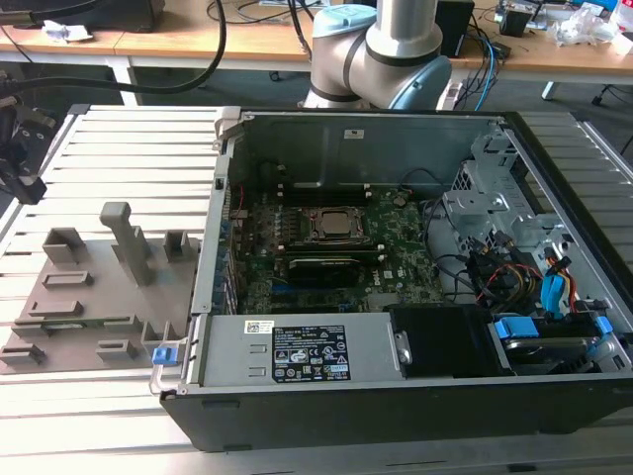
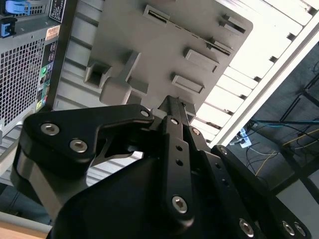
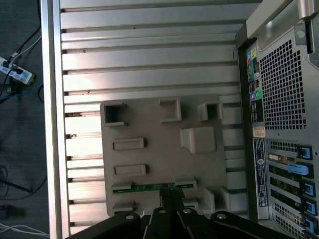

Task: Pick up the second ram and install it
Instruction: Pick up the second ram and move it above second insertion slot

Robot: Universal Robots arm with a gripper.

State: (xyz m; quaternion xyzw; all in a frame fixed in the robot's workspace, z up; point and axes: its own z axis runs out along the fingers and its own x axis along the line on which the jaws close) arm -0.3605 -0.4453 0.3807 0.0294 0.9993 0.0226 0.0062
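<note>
The second ram [image 3: 152,187] is a thin green stick lying in a low holder on the grey fixture plate [image 3: 149,124]; in the first wrist view it lies between two small grey blocks. My gripper [image 3: 172,200] hangs above the plate, its fingertips drawn together and showing just beside the stick's middle, holding nothing. In the second wrist view the gripper [image 2: 172,102] tapers to a point over the plate's upright blocks. The open computer case [image 1: 396,129] with its green motherboard [image 1: 396,247] lies to the exterior view's right of the plate [image 1: 99,287].
Grey upright blocks [image 1: 124,237] stand on the fixture plate. The ribbed aluminium table [image 1: 138,148] carries plate and case. Inside the case are the metal CPU socket [image 1: 336,226], cables [image 1: 495,272] and a drive cage [image 1: 490,188]. The arm's base [image 1: 381,49] stands behind the case.
</note>
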